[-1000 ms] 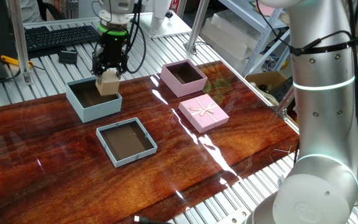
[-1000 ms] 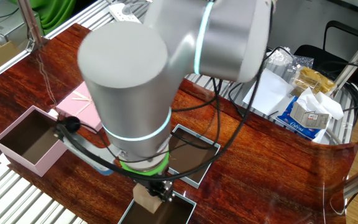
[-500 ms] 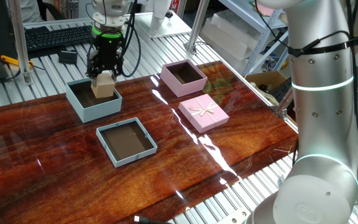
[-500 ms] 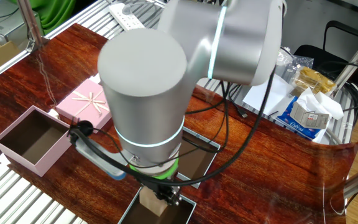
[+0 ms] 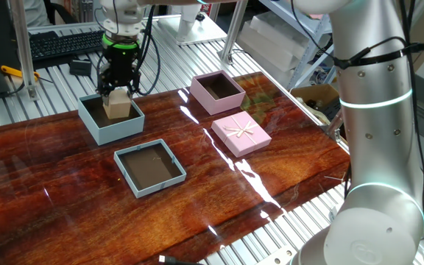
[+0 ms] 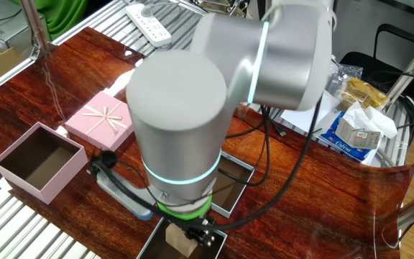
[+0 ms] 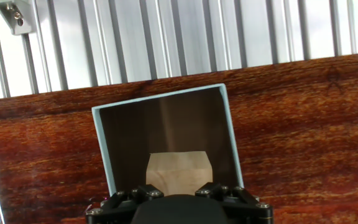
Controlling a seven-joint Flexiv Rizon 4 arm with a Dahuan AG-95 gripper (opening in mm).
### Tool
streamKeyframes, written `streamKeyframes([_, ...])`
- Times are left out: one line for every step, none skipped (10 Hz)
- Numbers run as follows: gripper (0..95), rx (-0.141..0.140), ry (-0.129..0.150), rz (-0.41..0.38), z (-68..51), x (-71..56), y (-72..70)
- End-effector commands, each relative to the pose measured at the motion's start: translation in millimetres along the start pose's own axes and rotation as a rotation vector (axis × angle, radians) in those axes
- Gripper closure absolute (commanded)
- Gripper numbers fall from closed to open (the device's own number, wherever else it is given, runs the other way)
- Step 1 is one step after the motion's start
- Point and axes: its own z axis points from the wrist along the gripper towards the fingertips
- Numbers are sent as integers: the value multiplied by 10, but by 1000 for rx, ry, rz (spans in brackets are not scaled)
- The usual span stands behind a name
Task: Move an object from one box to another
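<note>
So the gripper (image 5: pixel 115 93) is clamped on the cube (image 5: pixel 116 105), fingers closed against its sides, and it's now sitting right over the blue box (image 5: pixel 110 118). Compared to a second ago the whole hand has slid left and dropped a bit: back then the cube hung over the box's right-hand wall, now it's lined up with the middle and looks partly below the rim. In the hand view you can see the cube (image 7: pixel 176 172) framed by the brown inside of the blue box (image 7: pixel 225 121), so the aim looks good. I can't tell whether it's touching the floor yet.

Going outward: the pink box (image 5: pixel 217 91) is empty and well off to the right, the pink lid (image 5: pixel 241 133) with the bow is in front of it, and the shallow tray (image 5: pixel 150 168) sits nearer the camera, untouched.

My read: the carry is basically done. What's left is lowering the last bit, letting go and pulling up. Main risk is clipping a wall on the way out.
</note>
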Motion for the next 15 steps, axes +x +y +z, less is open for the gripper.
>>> streamKeyframes([950,-5,-3,7,40,-7,19])
streamKeyframes([950,-6,-5,10,66,-17,29])
streamKeyframes([950,-5,-4,11,79,-23,33])
streamKeyframes([950,-5,-4,11,109,-36,44])
streamKeyframes([950,-4,-3,13,147,-51,56])
streamKeyframes([950,-4,-1,12,172,-62,61])
streamKeyframes([950,0,2,11,200,-73,69])
streamKeyframes([950,-1,2,11,213,-78,73])
streamKeyframes([950,0,3,13,238,-87,79])
streamKeyframes([950,0,5,12,244,-89,80])
streamKeyframes([950,0,4,14,260,-95,83])
streamKeyframes([950,1,5,14,270,-98,84])
streamKeyframes([950,0,5,15,282,-102,87])
streamKeyframes([950,0,5,17,293,-104,90])
streamKeyframes([950,-1,5,20,303,-107,91])
